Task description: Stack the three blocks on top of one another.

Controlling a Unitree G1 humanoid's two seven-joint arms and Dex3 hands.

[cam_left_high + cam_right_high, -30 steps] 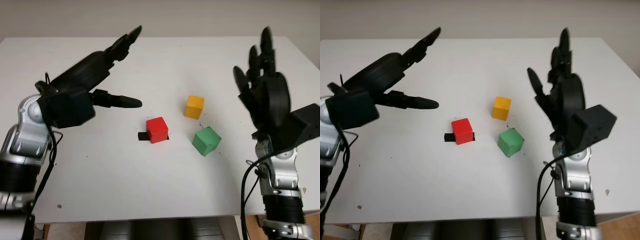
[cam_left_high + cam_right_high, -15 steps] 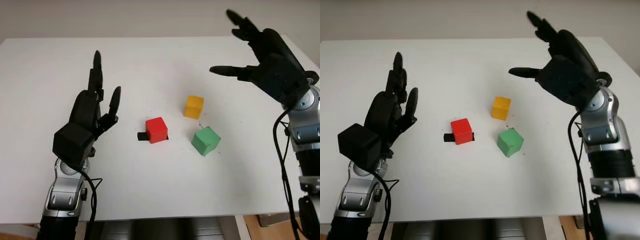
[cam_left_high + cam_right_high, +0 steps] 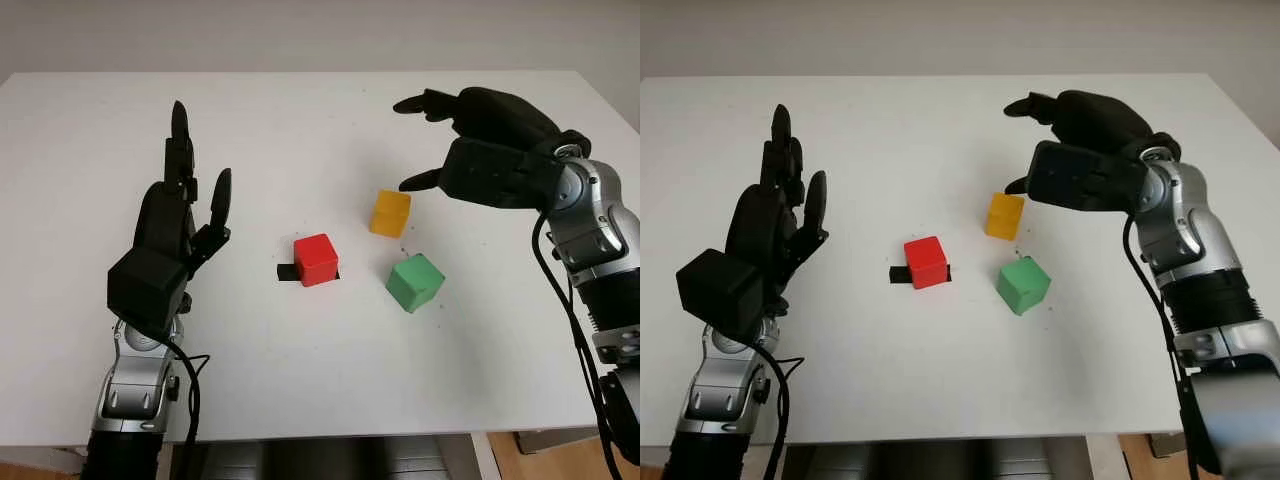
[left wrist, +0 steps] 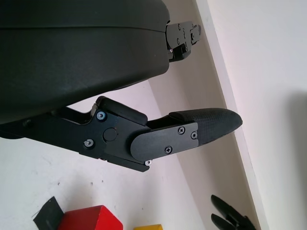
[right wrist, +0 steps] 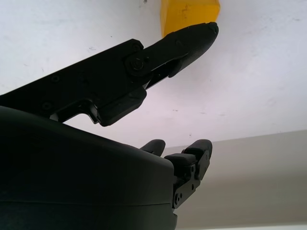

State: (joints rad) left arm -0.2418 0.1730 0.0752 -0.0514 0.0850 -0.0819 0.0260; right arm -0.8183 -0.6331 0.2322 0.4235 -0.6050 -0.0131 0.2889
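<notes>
The left hand (image 3: 185,225) is raised above the left part of the white tabletop (image 3: 90,150), palm turned toward the middle, holding nothing and open, well apart from all three blocks.

Next along, near the middle of the tabletop, sits the red block (image 3: 316,259), flat on the surface with a small strip of black tape (image 3: 286,272) poking out from under its left side. In the left wrist view the red block (image 4: 91,219) and the tape (image 4: 47,213) appear past the hand's lower finger.

To the right of the red block and a little farther back stands the yellow block (image 3: 389,213), apart from its neighbours. Nearer the front edge and slightly further right lies the green block (image 3: 415,282), turned at an angle to the others and touching neither.

The right hand (image 3: 470,140) hangs above the tabletop just behind and to the right of the yellow block, open and gripping nothing. Its thumb (image 3: 422,181) points left, about level, above the yellow block's back right corner; in the right wrist view that fingertip (image 5: 199,33) overlaps the block's edge, though it does not touch it.
</notes>
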